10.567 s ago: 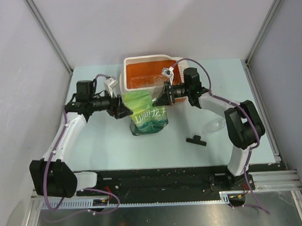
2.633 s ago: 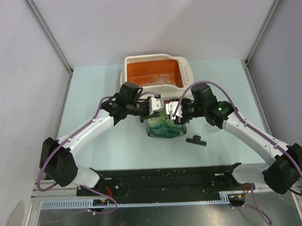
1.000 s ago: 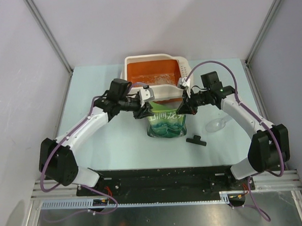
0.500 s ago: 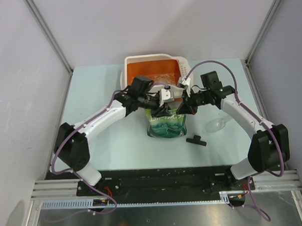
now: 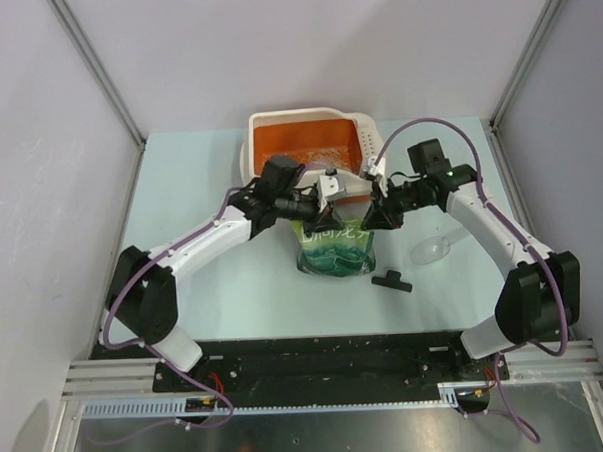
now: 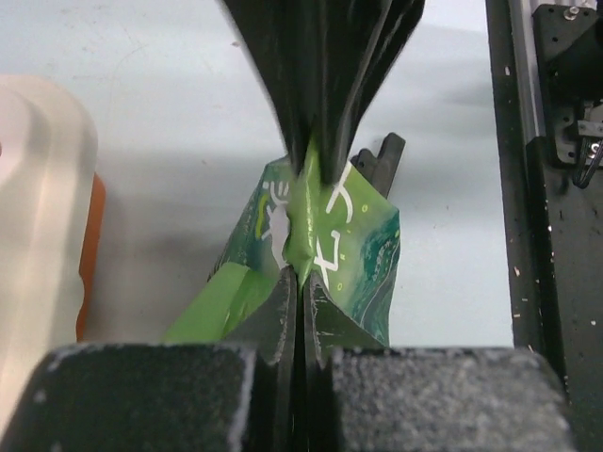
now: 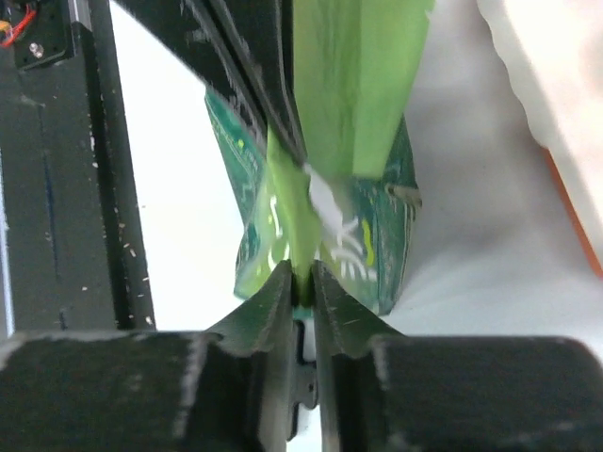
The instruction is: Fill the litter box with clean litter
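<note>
**Litter box: far middle of table**

One litter box (image 5: 295,114), orange inside, thinly strewn with clean litter (image 5: 304,166). One green pouch (image 5: 335,250) just in front, its top pinched by left gripper (image 5: 324,217) and right gripper (image 5: 373,218), both jaws pressed together on it. One pale table (image 5: 190,191); grey walls (image 5: 304,46). One clear scoop (image 5: 433,248), one black clip (image 5: 390,279).

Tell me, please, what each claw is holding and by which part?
Both the left claw and the right claw pinch the green pouch by its folded top edge.
</note>
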`<state>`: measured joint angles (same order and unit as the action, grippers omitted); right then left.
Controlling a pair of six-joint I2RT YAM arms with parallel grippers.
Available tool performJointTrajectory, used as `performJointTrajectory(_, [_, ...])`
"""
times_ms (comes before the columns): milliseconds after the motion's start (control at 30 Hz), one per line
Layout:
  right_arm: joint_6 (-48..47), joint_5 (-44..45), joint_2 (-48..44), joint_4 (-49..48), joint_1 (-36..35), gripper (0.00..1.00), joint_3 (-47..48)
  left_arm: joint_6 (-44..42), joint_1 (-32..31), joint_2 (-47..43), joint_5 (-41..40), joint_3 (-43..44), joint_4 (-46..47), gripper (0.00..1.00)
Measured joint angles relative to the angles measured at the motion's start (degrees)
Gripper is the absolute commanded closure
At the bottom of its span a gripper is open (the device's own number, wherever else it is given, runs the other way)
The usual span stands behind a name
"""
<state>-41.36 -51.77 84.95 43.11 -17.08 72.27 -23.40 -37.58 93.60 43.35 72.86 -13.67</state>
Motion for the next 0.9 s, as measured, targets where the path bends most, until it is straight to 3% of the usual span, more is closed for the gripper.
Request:
performJointTrajectory(33, [-1.5,0.0,-0.2,1.8,0.5,0.68,0.5,0.4,0.2,-0.6,0.0,-1.0,0.3,1.0])
performJointTrajectory(133, [-4.5,1.4,-1.7,6.0,3.9,0.57,1.0,1.0,1.9,-2.5,0.1,-3.2,1.2,1.0])
performJointTrajectory(333, [-6.4,5.3,-4.8,7.6,4.5,0.46,1.1,2.4,4.7,-4.9,-1.1,-5.3,0.9,1.0])
performJointTrajectory(533, [-3.2,8.0,-5.7,0.0,-5.4,0.45,1.1,3.5,5.1,-5.0,-1.2,-5.3,0.7,1.0])
performJointTrajectory(900, [-1.9,10.3,-0.4,-15.0,-13.0,0.47,1.2,4.0,5.2,-5.0,-0.8,-5.4,0.3,1.0])
